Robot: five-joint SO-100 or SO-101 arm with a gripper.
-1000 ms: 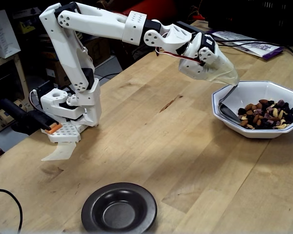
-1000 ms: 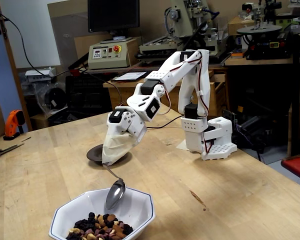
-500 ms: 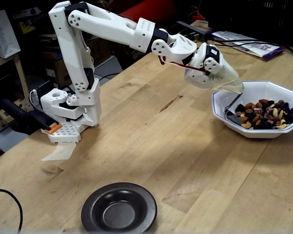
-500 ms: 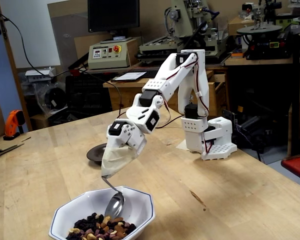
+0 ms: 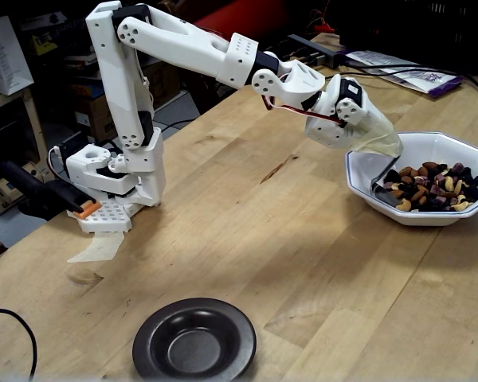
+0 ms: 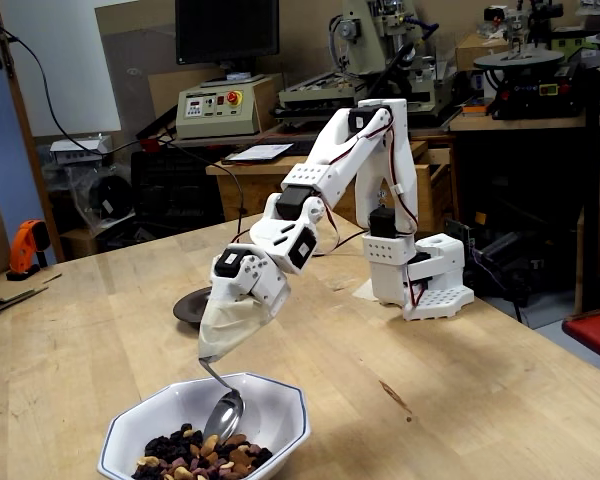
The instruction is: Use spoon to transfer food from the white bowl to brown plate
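Observation:
My gripper (image 5: 377, 147) is shut, with the silver spoon (image 6: 224, 412) taped to it, and hangs over the white bowl (image 6: 280, 398). The spoon points down into the bowl, its oval bowl at the edge of the food (image 6: 195, 462) and looking empty. In a fixed view the spoon (image 5: 380, 186) shows dark at the left of the food (image 5: 434, 187), inside the white bowl (image 5: 430, 143). The brown plate (image 5: 195, 341) sits empty near the table's front edge. In another fixed view the brown plate (image 6: 190, 305) is partly hidden behind the arm.
The arm's base (image 5: 111, 179) is clamped at the table's left edge. A black cable (image 5: 8, 326) lies at the front left. Papers (image 5: 406, 76) and cables lie at the back right. An orange tool (image 6: 25, 245) lies at the far left. Benches with machines stand behind the table.

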